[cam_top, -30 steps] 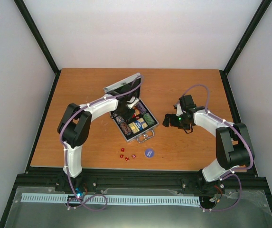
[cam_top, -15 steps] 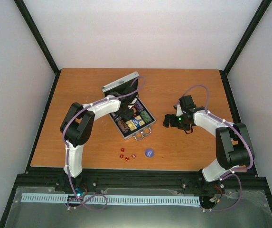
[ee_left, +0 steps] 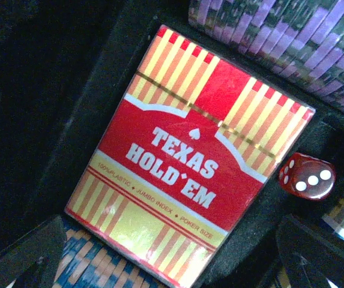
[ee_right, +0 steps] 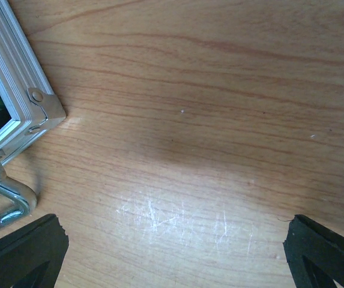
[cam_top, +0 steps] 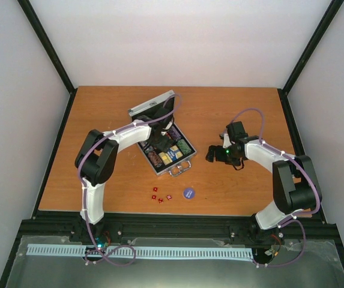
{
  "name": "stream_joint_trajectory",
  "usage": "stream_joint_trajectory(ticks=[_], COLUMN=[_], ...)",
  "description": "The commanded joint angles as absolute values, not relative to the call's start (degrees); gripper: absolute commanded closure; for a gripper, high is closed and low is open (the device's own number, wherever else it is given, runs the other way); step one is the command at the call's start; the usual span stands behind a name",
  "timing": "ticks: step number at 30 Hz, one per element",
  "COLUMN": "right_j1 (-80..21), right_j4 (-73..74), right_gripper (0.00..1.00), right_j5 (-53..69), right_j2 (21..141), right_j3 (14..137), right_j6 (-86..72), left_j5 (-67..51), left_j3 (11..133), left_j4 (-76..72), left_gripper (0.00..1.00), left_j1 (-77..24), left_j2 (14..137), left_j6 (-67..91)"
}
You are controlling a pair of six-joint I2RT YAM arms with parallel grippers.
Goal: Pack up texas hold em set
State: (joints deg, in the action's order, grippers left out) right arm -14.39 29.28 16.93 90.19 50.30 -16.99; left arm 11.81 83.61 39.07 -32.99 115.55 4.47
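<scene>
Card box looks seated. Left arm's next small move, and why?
Probably raise the left gripper clear of the case: its jaws stand open, the Texas Hold'em card box lies in its slot, and red dice and a blue disc lie on the table.

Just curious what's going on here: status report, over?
Left end effector open over the case; right end effector open beside it. Card box and one die inside. Other dice, blue disc out on table. Nothing blocking.
</scene>
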Motion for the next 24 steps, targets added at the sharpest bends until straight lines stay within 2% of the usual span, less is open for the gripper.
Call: stream_joint_trajectory(ticks=[1, 9, 24], right_j1=[-14.0, -14.0, -14.0], right_j4=[28.5, 28.5, 28.7], right_gripper=[0.0, 0.0, 0.0], right_j5=[17.2, 17.1, 17.0], right_j2=[89.5, 88.9, 89.7], right_j3=[50.1, 49.7, 50.2], right_j6=[-17.1, -17.2, -17.0], left_j5=[11.1, 8.5, 14.7], left_j3=[85.4, 87.1, 89.6], left_j4=[40.8, 42.6, 43.7], left_gripper=[0.0, 0.0, 0.0], left_j1=[-32.4, -32.6, -32.9], left_j2=[112.4, 110.0, 116.2], left_j6=[5.4, 5.0, 6.9])
